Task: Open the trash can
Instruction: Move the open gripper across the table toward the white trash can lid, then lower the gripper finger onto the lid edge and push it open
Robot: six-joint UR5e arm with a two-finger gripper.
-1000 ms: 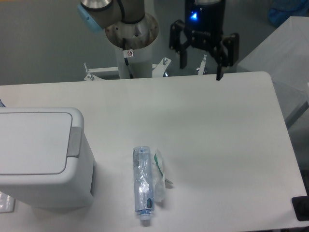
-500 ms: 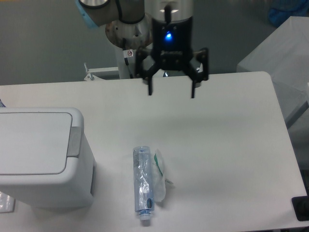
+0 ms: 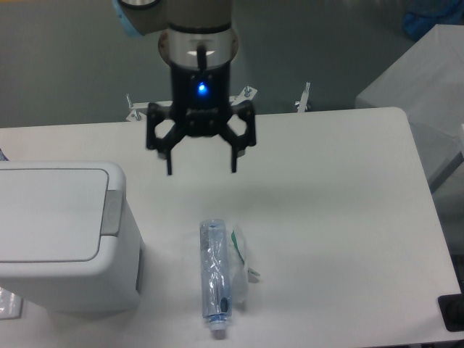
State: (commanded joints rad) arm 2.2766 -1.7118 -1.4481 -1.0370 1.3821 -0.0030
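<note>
Gripper [image 3: 201, 171] hangs with jaws spread wide, holding nothing, above the table [image 3: 341, 210] | trash can [image 3: 61, 235] sits at your 8 o'clock, lid down, grey tab [image 3: 112, 212] facing the gripper | bottle [image 3: 214, 278] at 6, apart | press the tab next, I judge.

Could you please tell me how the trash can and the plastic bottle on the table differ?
The trash can is large, boxy and opaque white; the plastic bottle is slim, clear and crushed. The trash can stands upright with its lid shut, while the bottle lies on its side. Both rest on the table, untouched.
</note>
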